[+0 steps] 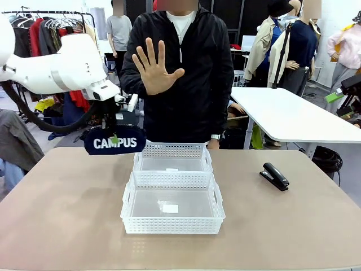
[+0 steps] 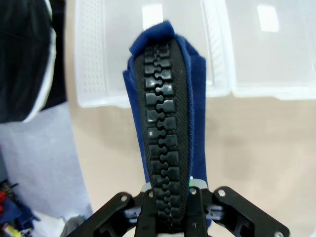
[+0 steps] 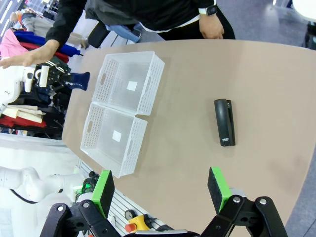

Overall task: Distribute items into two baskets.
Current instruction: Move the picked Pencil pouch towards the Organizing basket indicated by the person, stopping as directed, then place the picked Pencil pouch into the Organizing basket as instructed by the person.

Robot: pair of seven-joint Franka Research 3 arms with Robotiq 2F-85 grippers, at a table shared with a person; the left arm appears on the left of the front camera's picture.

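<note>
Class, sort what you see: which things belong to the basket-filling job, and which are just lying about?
Job: pouch, stapler, near basket, far basket.
Lying about: clothes rack, white table.

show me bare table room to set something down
Tan tabletop is bare left of the two white lattice plastic baskets and along the near edge; narrower gap between them and the black stapler. Crowded far left, under the navy CAMPUS zip pouch.

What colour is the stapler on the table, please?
Black; the stapler shows best in the right wrist view.
</note>
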